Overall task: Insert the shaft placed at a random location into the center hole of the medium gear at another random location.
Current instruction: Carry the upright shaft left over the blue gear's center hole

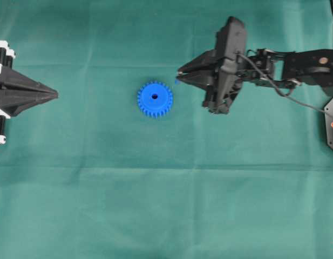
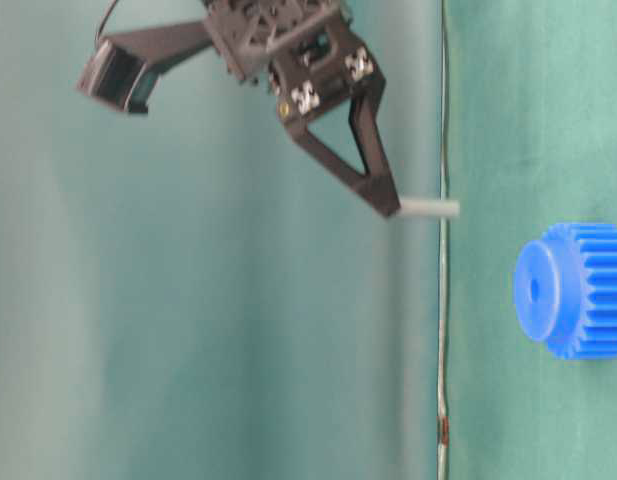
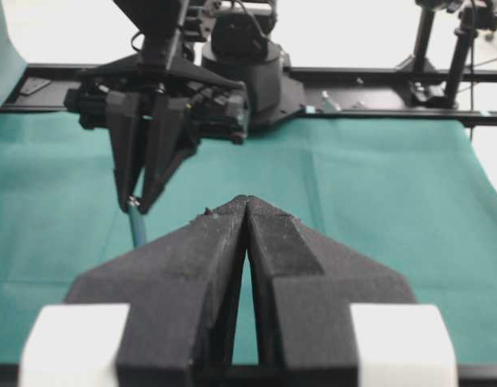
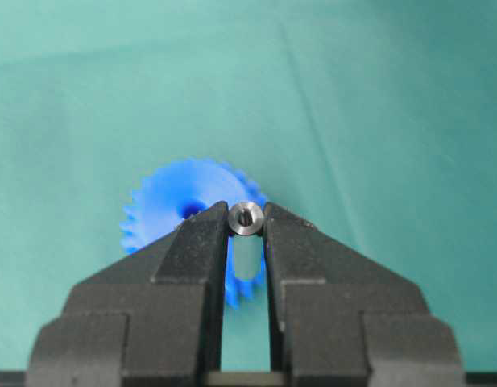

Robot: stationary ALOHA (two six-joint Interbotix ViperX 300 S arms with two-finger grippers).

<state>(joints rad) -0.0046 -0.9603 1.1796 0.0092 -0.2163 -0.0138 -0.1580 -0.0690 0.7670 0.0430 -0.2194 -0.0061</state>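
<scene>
Left gripper (image 1: 54, 95) rests at the left edge of the overhead view, jaws together and empty, well apart from the work. The gear (image 1: 155, 99) lies flat on the green cloth (image 1: 166, 205) left of centre, hub up, with the hole (image 1: 155, 96) open and unobstructed. Right gripper (image 1: 179, 73) stands just right of the gear and slightly toward the top of that view, jaws clamped on the shaft (image 2: 429, 208). The table-level view shows the shaft held by its upper end, its long axis pointing at the cloth, its free end clear above the surface and not yet over the gear. The right wrist view confirms the pinch: the shaft's end face (image 4: 246, 217) sits between the two fingertips, with the gear below and slightly left of it. Judgement: the right arm is the nearer and the only loaded one; the hole lies to the left of the shaft tip, so a short leftward shift to bring shaft and hole into line is needed before any descent.
</scene>
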